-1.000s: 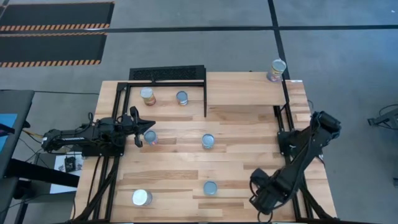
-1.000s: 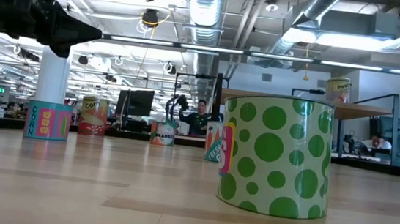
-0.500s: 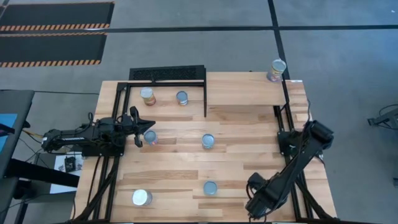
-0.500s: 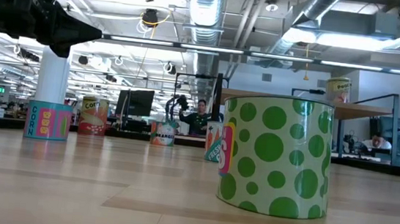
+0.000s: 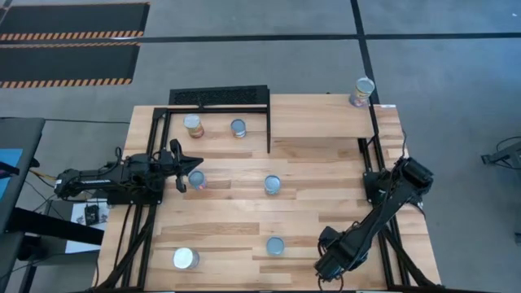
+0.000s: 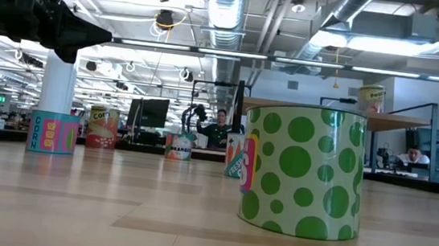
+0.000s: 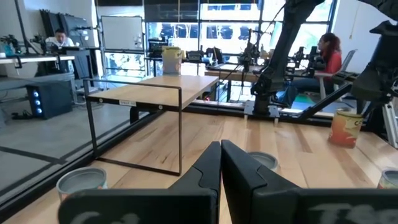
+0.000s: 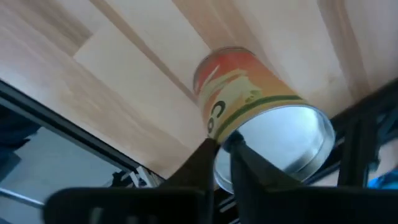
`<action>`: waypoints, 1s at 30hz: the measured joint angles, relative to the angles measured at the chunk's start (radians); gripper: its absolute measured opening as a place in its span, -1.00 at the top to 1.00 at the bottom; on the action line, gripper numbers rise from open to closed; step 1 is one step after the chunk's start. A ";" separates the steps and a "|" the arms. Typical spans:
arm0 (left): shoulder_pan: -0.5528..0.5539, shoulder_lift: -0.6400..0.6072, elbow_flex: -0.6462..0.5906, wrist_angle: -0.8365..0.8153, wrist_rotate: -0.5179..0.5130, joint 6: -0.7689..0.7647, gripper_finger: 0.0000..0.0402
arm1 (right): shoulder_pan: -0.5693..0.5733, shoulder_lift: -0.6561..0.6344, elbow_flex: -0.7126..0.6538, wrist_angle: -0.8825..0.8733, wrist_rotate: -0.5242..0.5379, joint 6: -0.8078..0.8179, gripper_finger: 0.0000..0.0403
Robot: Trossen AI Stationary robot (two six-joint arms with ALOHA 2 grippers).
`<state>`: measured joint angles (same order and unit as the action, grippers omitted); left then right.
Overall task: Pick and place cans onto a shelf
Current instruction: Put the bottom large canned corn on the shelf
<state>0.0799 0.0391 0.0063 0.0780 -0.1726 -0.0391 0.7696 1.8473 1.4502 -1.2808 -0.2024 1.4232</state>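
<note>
Several cans stand upright on the wooden table (image 5: 326,203): two at the far left (image 5: 193,124) (image 5: 238,127), one mid-table (image 5: 273,185), a green-dotted one (image 6: 302,171) and a white-topped one (image 5: 186,259) near the front. One can (image 5: 362,91) stands on the raised shelf (image 5: 326,114). My left gripper (image 5: 194,165) is shut and hovers above the table beside a can (image 5: 197,180). My right gripper (image 8: 222,144) is over the near right corner, above an orange can (image 8: 261,118). A narrow gap shows between its fingertips. My right gripper's fingertips (image 8: 208,148) stand at the rim of the orange can's silvery top (image 8: 233,138), coming slanting from above. Whether they touch it I cannot tell. The can stands on the table near its edge.
A black wire rack (image 5: 218,98) and black frame bars (image 5: 269,130) stand at the far left. The shelf's black legs (image 7: 180,130) rise from the table. The right arm (image 5: 391,203) slants over the table's right side. A person (image 7: 328,53) sits beyond the table.
My right gripper has moved a little toward the table's left edge along the near edge, its arm leaning lower. The left arm and the cans in view have kept still.
</note>
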 joint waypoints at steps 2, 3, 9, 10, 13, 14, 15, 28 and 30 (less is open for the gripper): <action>0.000 0.000 0.000 0.000 0.000 -0.003 1.00 | -0.009 -0.012 -0.001 0.003 0.036 -0.049 0.92; 0.000 0.000 0.000 0.000 0.000 -0.006 1.00 | -0.016 -0.020 -0.002 0.002 0.057 -0.074 0.95; 0.000 0.000 0.000 -0.001 0.000 -0.025 1.00 | -0.099 -0.075 -0.004 -0.014 0.107 -0.206 0.93; 0.000 0.000 0.000 -0.001 0.000 -0.026 1.00 | -0.117 -0.080 -0.004 -0.016 0.113 -0.239 0.94; 0.000 0.000 0.000 -0.001 -0.007 -0.026 1.00 | -0.176 -0.094 -0.004 -0.020 0.132 -0.350 0.96; 0.000 0.000 0.000 -0.001 -0.010 -0.027 1.00 | -0.197 -0.095 -0.003 -0.023 0.145 -0.392 0.97; 0.000 0.000 0.000 -0.001 -0.012 -0.028 1.00 | -0.217 -0.095 -0.003 -0.025 0.156 -0.437 0.97; 0.000 0.000 0.000 -0.001 -0.018 -0.033 1.00 | -0.514 -0.092 -0.003 -0.039 0.343 -0.987 0.93; 0.000 0.000 0.000 -0.001 -0.019 -0.034 1.00 | -0.556 -0.092 -0.003 -0.026 0.347 -1.046 0.93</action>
<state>0.0803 0.0391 0.0065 0.0772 -0.1913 -0.0727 0.2139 1.7554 1.4475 -1.3064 0.1447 0.3777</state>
